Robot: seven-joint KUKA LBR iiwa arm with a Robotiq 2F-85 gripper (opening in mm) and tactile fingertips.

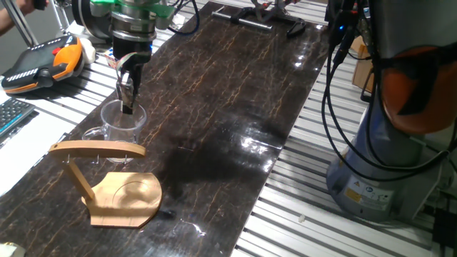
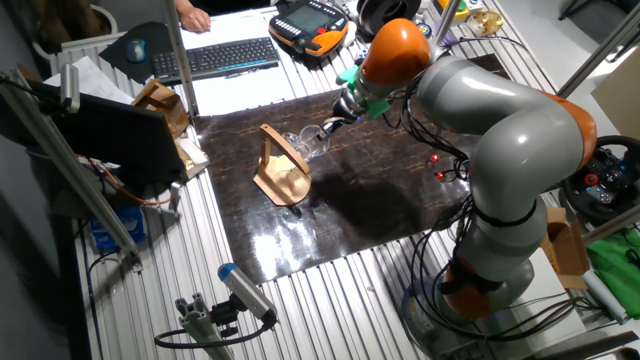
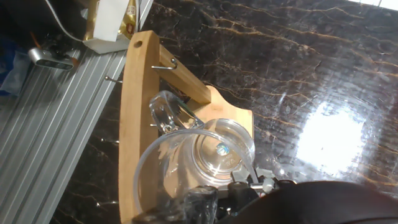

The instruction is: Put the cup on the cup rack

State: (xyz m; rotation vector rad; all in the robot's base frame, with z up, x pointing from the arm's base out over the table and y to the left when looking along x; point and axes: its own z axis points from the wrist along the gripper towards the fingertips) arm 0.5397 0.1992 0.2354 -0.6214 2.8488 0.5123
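The cup (image 1: 121,123) is a clear glass mug with its loop handle (image 1: 93,133) pointing left. It hangs just behind the top bar (image 1: 98,148) of the light wooden cup rack (image 1: 125,196). My gripper (image 1: 128,107) points down and is shut on the cup's rim wall. In the hand view the cup (image 3: 208,152) is tilted over the rack's base (image 3: 239,115). Its handle (image 3: 163,113) is next to the small metal hooks on the bar (image 3: 134,124). I cannot tell whether it touches them. The other fixed view shows the rack (image 2: 280,172), cup (image 2: 308,141) and gripper (image 2: 326,130).
The dark marble-patterned mat (image 1: 235,93) covers the table. An orange and black teach pendant (image 1: 43,61) and a keyboard (image 1: 11,114) lie to the left. A black bracket (image 1: 264,18) sits at the far end. The arm's base (image 1: 382,171) stands at the right.
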